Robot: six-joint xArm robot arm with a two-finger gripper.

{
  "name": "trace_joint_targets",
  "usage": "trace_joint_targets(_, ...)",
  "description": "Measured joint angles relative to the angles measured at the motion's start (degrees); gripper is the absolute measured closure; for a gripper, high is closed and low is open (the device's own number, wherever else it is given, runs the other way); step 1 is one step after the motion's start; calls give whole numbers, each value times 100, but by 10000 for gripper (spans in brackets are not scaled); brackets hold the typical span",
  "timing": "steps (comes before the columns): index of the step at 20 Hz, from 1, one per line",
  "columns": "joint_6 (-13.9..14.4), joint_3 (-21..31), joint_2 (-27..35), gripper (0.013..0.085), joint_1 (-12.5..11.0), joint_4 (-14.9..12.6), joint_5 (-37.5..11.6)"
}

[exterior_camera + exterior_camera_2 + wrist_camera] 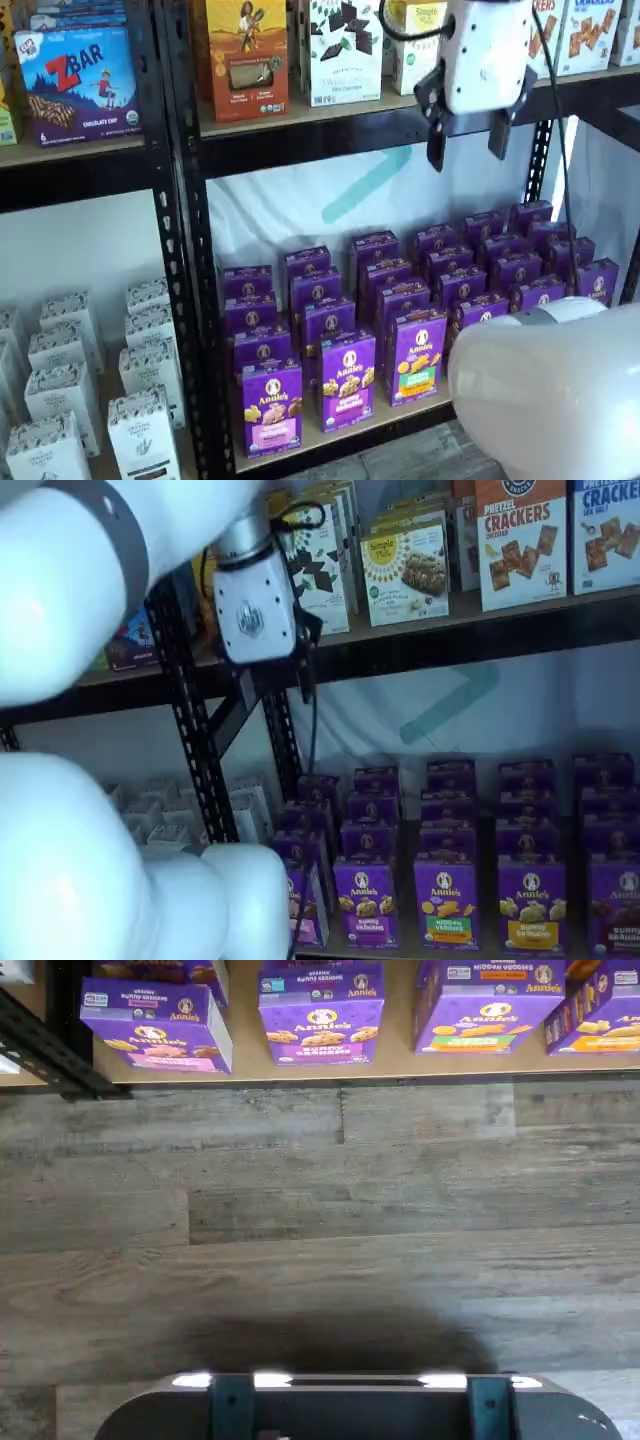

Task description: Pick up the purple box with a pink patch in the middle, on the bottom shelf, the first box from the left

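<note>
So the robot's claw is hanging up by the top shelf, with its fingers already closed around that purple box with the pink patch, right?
Not quite. The gripper does hang up by the higher shelf, but a shelf view shows its two black fingers apart and empty. The purple box stands on the bottom shelf, at the front of its row.
</note>
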Motion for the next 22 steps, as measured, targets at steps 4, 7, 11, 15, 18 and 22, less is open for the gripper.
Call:
trace_joint_targets(4, 6, 520, -110, 130, 11, -58, -408)
trace_joint_targets(7, 61, 891, -141, 130, 63, -112, -709)
trace_joint_targets(11, 115, 1373, -139, 130, 114, -34, -1180)
trace_joint_targets(15, 179, 1840, -17, 130, 206, 119, -1745)
trace_joint_targets(18, 281, 2089, 126, 130, 309, 94, -2138)
trace_joint_targets(22, 249, 2340, 372, 130, 312, 180, -2585)
